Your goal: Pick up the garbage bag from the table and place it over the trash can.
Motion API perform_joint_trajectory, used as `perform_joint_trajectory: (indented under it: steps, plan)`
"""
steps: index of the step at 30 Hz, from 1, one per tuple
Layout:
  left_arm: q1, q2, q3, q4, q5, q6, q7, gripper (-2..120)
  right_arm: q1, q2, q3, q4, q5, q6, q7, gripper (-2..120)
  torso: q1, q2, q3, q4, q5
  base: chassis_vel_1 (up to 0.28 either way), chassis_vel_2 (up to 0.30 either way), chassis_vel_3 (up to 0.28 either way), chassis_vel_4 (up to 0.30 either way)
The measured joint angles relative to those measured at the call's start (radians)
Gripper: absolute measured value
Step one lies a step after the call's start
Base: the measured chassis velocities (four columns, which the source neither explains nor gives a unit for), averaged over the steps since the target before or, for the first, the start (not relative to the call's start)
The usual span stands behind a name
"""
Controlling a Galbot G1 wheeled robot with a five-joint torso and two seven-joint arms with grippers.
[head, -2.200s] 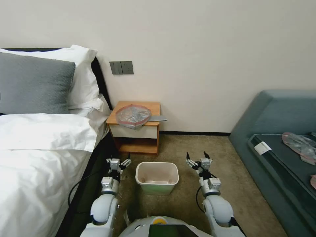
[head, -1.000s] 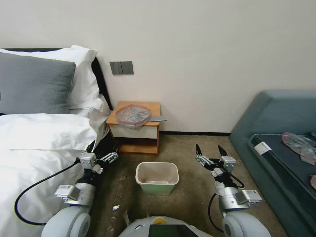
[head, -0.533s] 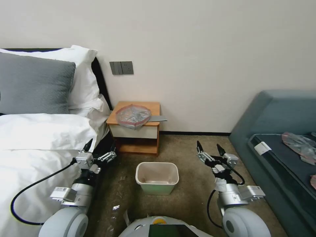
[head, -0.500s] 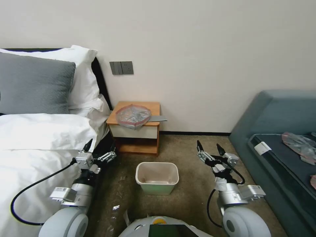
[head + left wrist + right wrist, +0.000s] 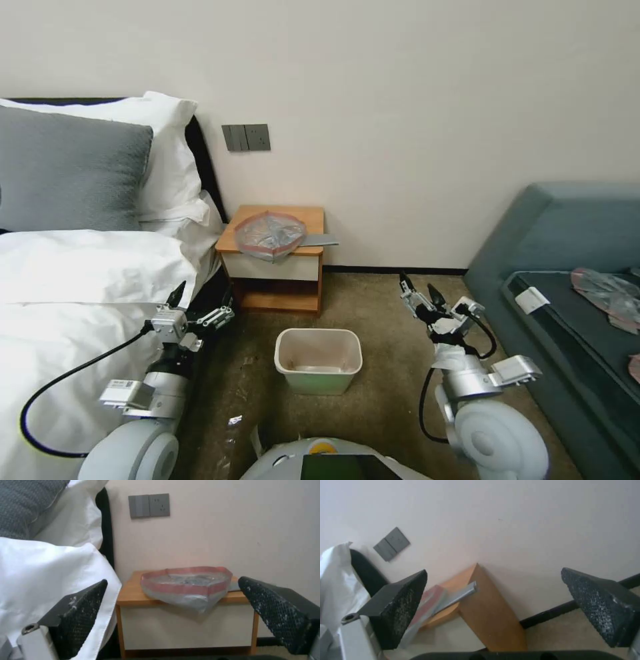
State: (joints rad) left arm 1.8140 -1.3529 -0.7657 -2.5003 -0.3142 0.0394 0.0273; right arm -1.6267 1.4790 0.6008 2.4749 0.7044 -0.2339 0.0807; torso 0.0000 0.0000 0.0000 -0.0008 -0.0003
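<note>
The wide bed [image 5: 80, 280] with white linen and a grey pillow fills the robot's left side, and a blue-grey upholstered sofa [image 5: 567, 240] stands on its right with flat grey-pink plastic pieces [image 5: 610, 290] lying on its seat; between them, against the cream wall, stands the small orange-brown wooden nightstand with a white drawer front [image 5: 277, 257], whose tabletop carries the thin translucent grey plastic garbage bag with a pinkish-red rim [image 5: 270, 235], one corner of it drooping over the front edge above the drawer, and a flat grey slab [image 5: 320, 240] that pokes out from beside it; on the carpet in front of the robot, well apart from the nightstand, sits the small cream-white rectangular plastic trash can with a pale green lower body [image 5: 319, 360], open, unlined and empty as far as can be seen; the left tool [image 5: 197, 308] hovers low beside the bed edge, released, its black fingers spread wide and aimed at the bag in the left wrist view; the right tool [image 5: 419, 293] hangs over the carpet near the sofa, likewise released and holding nothing; judging from this, the task is barely begun: the bag is untouched, so the reach, the grasp, the carry and the fitting over the rim are all left
</note>
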Motion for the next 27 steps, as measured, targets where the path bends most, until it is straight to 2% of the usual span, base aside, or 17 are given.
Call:
perform_joint_trajectory:
  steps: [1, 15, 21, 27]
  plan:
    - [0.000, 0.000, 0.000, 0.000, 0.000, 0.000, 0.001, 100, 0.034, -0.012, -0.007, -0.024, -0.016, -0.001, -0.001, 100, 0.000, 0.000, 0.000, 0.0016, 0.0007, 0.000, 0.000, 0.000, 0.000]
    - [0.005, -0.003, -0.002, 0.000, 0.003, 0.000, 0.004, 100, 0.077, -0.016, -0.012, -0.050, -0.030, 0.000, -0.013, 100, 0.000, 0.000, 0.000, 0.0007, 0.0002, 0.000, 0.000, 0.000, 0.000]
    - [0.013, -0.006, -0.002, 0.000, 0.003, -0.003, 0.006, 100, 0.128, -0.045, -0.015, -0.096, 0.085, 0.000, 0.010, 100, 0.000, 0.000, 0.000, 0.0008, 0.0003, 0.000, 0.000, 0.000, 0.000]
    - [0.036, -0.007, -0.009, 0.000, 0.003, -0.021, 0.017, 100, 0.262, -0.121, -0.019, -0.253, 0.301, 0.006, 0.025, 100, 0.000, 0.000, 0.000, 0.0009, 0.0005, 0.000, 0.000, 0.000, 0.000]
